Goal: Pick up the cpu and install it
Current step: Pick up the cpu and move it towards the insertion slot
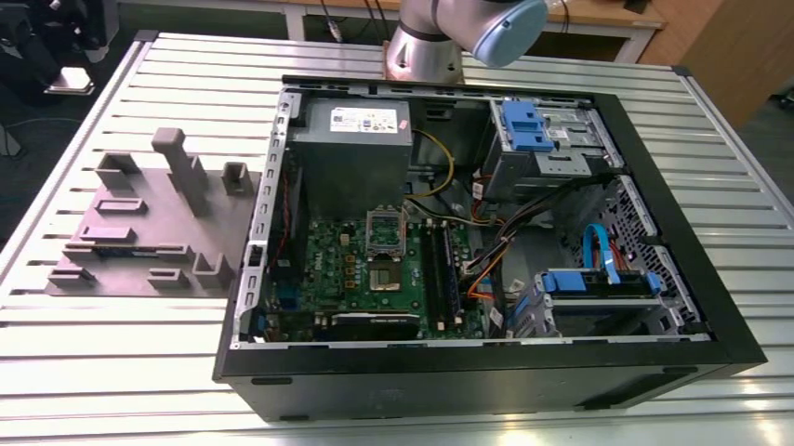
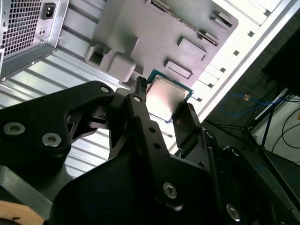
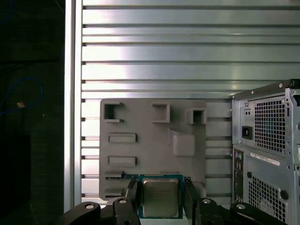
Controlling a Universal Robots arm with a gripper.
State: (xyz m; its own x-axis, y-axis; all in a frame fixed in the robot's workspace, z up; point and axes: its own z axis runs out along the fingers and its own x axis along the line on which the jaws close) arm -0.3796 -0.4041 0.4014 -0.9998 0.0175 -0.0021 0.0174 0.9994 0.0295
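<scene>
The cpu (image 3: 160, 197) is held clamped in the gripper (image 3: 161, 185), over the grey holder's (image 3: 150, 140) edge.
It is pinched flat by two opposite edges, presumably so that its faces are left untouched.

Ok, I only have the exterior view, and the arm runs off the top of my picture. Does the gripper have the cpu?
Observer: Yes. In both wrist views the gripper is closed on the cpu, one finger on each of two opposite sides.
Operator: Which face is up?
Observer: The silvery metal lid faces the wrist cameras, with the green rim showing around it.
Operator: And where is it hanging?
Observer: Over one edge of the grey fixture tray, beside the computer case and not above it.
</scene>
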